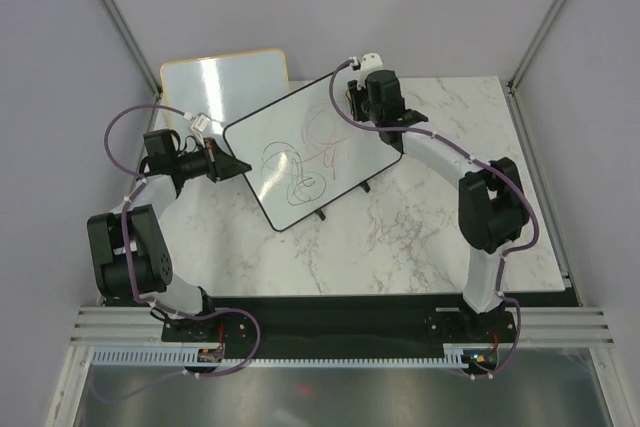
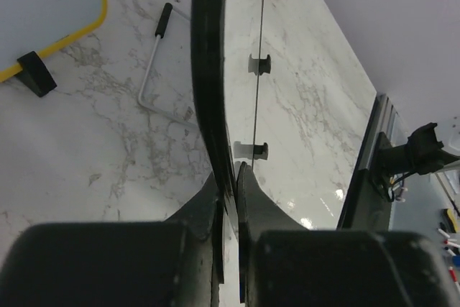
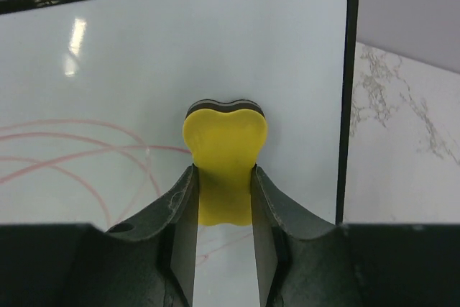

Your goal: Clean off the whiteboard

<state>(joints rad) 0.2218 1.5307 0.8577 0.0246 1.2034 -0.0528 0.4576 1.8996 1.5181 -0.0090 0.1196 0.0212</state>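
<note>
2 whiteboards on the marble desk (image 1: 430, 237): the big black-framed whiteboard (image 1: 300, 147), propped up at a tilt, skewed at mid-rear w/ red + dark scribbles, and a smaller orange-framed board (image 1: 222, 82) behind it to the left, near its corner. 2 arms, 2 claws, 1 yellow eraser (image 3: 224, 152).

Top view shows most of both boards and the scribbles, but the eraser is hidden there. Left wrist view alone gives the big board edge-on, w/ 2 small black feet (image 2: 260, 64) on one side, plus a bent metal rod (image 2: 151, 84) w/ black tip lying on the desk. Right wrist view alone shows the eraser, over the board near a rounded corner; can't tell if it touches.

Left arm is folded at the elbow and reaches right. The left claw (image 2: 231, 177) is pressed together on the board's left edge. Right arm is stretched fwd w/ the wrist bent left. The right claw (image 3: 224, 177) is pinching the eraser.
</note>
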